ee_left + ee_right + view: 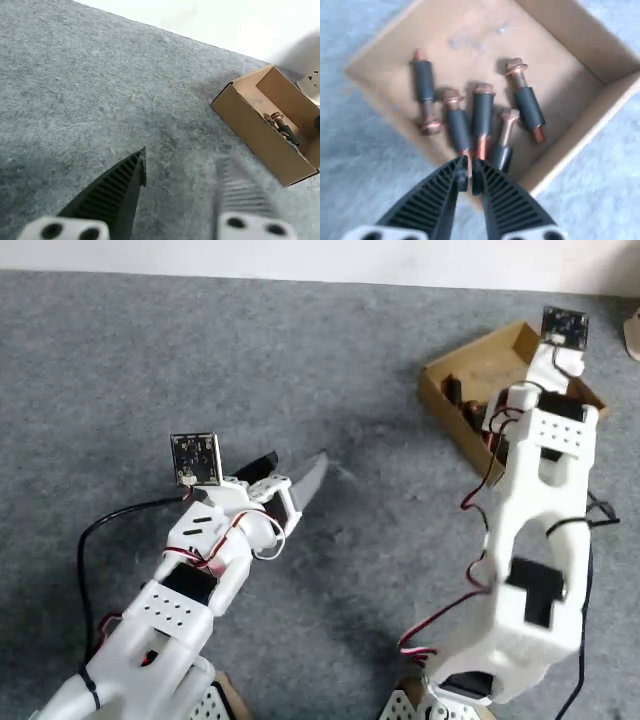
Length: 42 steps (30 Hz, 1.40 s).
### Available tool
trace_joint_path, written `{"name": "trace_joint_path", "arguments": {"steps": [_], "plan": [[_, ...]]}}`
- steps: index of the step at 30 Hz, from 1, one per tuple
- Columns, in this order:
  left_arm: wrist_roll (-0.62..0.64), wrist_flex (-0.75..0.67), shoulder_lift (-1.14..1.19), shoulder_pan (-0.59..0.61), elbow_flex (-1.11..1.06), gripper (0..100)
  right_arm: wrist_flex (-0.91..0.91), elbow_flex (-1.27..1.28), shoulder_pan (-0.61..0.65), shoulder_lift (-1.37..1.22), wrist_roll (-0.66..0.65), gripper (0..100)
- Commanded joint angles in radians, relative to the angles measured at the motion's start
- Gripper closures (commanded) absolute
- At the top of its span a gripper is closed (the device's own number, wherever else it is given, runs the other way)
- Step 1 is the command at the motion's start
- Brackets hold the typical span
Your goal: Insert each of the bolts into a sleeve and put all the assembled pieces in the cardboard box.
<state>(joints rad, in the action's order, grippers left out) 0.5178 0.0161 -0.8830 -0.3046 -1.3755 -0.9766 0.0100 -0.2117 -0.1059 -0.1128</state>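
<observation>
Over carpet, left tool released; right tool clenched above box (five bolts).

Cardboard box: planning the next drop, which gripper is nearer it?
Right. The right gripper hangs just above the cardboard box; the left gripper sits over bare carpet, well apart.

No legible txt, labels or nos. on any surface.

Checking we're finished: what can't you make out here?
High view: right arm hides most of the box, so pieces can't be counted there.
Left wrist view: the box's far end is cut off by the edge; its wall hides most pieces.
Right wrist view: right gripper covers the box's near wall.
</observation>
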Motion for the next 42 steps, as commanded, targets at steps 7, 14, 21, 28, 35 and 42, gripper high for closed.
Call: {"name": "trace_joint_path", "arguments": {"steps": [7,14,21,28,35,42], "plan": [[-0.264,-0.135,-0.027,0.024,0.004,99,-0.042,0.375,0.076,0.375,0.008,99.5],[-0.27,-0.167,-0.027,0.211,-0.093,99,-0.039,0.598,0.091,0.555,0.008,99.5],[-0.27,-0.166,-0.028,0.338,-0.18,99,-0.039,0.771,0.087,0.671,0.009,99.5],[-0.27,-0.009,-0.028,0.412,-0.17,99,-0.039,0.924,0.088,0.851,0.101,99.5],[-0.272,0.153,-0.028,0.469,-0.166,99,-0.039,1.046,0.09,0.974,0.104,99.5],[-0.374,0.338,-0.113,0.47,-0.186,99,0.012,1.21,0.084,1.072,0.103,99.5]]}}
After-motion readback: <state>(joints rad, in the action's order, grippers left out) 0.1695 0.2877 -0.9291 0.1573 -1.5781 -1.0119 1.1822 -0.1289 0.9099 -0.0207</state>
